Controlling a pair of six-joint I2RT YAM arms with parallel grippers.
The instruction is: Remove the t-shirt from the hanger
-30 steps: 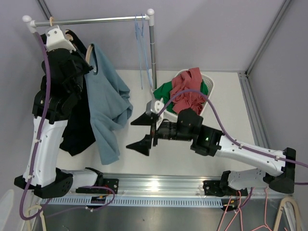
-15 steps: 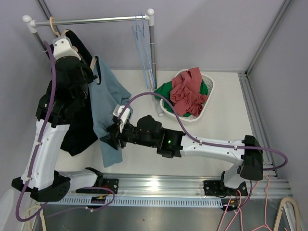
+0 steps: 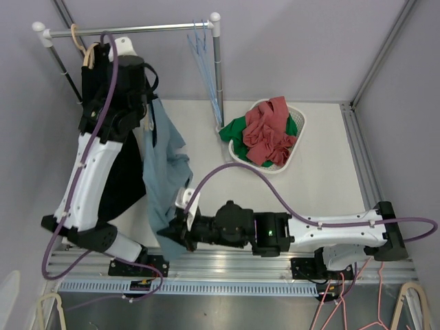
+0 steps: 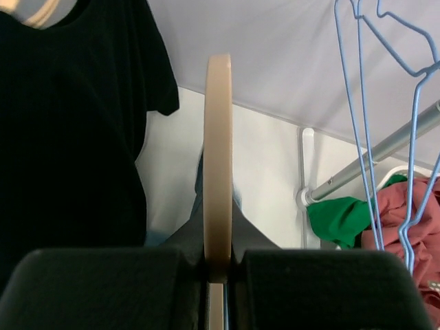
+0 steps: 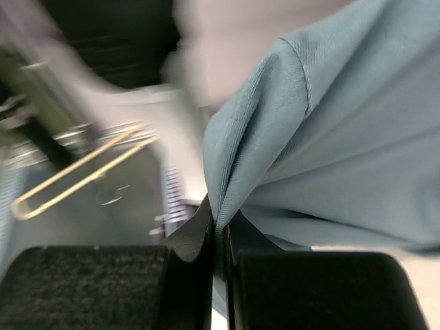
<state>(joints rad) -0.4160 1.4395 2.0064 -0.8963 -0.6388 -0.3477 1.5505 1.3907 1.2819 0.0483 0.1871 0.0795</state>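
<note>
T-shirt [image 3: 165, 172], soft blue-grey knit, pinched by closed right end effector [image 5: 220, 237]; left end effector [image 4: 218, 265] clamps flat wooden hanger [image 4: 218, 158].

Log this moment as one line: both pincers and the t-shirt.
left pincer: shut on hanger | right pincer: shut on t-shirt edge | t-shirt: draped from hanger down to right pincer

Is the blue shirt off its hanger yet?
Not yet. Done: the left gripper clamps the wooden hanger, and the right gripper pinches the blue shirt low down. In hand: the shirt is stretched between them. Left: its top must slip off the hanger.
</note>
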